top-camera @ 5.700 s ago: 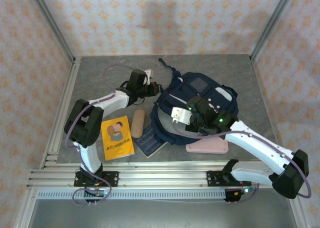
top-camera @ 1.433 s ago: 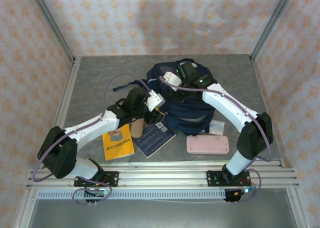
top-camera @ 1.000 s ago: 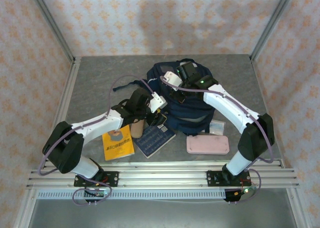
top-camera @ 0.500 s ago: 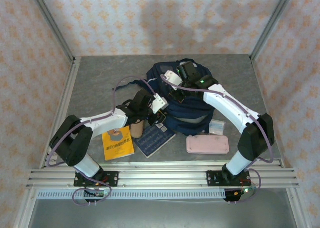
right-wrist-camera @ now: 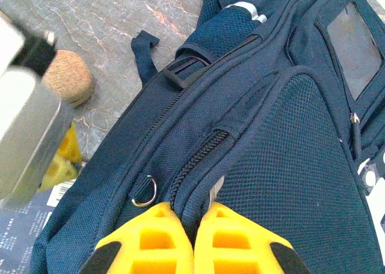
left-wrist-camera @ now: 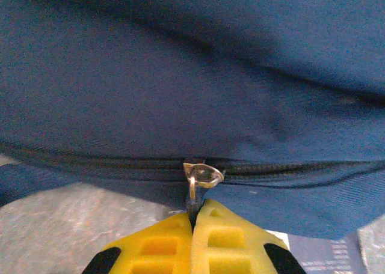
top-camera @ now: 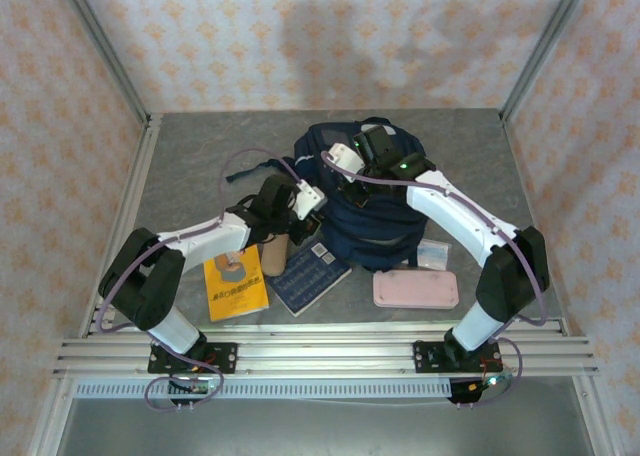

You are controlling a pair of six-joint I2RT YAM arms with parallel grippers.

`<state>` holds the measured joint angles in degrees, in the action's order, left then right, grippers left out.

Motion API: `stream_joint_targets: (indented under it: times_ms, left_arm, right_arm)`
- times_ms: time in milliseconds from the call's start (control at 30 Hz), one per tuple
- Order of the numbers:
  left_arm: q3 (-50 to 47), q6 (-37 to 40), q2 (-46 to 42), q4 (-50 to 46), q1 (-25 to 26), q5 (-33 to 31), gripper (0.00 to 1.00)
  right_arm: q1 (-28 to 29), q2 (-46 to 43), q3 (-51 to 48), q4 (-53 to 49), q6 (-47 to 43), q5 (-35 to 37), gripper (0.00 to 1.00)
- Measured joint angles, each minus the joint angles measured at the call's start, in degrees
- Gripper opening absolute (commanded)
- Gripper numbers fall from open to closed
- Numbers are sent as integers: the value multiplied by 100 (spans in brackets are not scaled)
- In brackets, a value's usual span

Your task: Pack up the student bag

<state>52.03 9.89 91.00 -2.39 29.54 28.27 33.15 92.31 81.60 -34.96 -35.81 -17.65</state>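
Left fingers (left-wrist-camera: 162,245) clamp the student bag's (left-wrist-camera: 180,76) zipper pull (left-wrist-camera: 194,187); right fingers (right-wrist-camera: 153,239) pinch its fabric.

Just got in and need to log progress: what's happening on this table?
Both arms are working on the navy-blue fabric backpack. The left pincer is shut on its metal zipper pull; the right pincer pinches the fabric beside another zipper. The yellow book and pink flat case lie on the table, not yet packed.
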Motion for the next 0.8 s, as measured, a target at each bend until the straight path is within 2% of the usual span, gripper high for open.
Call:
stream_joint_targets:
  times_ms: [333,400,467,567,667,800]
  left_arm:
    - [852,-483,695,-369,-522,-393,1]
    - [1040,-671,833,-463,-612,-505,6]
    - [1268,-859,949,-568,-682,-610,19]
    - [1543,-1248,992,-737,-748,-822,29]
    - [1657,-1681,946,-813,-809,-1019,30]
    - [1762,-2363,688,-1266,-898,-1379,30]
  right_arm:
    - [-20,-120,-42,87,109,-83,0]
    - [-20,-120,-42,138,221,-133,0]
    - [-2,-103,-39,216,391,-173,0]
    - [160,87,68,352,789,-61,0]
    - [396,522,514,348,1408,321,0]
    - [533,1274,1604,76,2347,732,0]
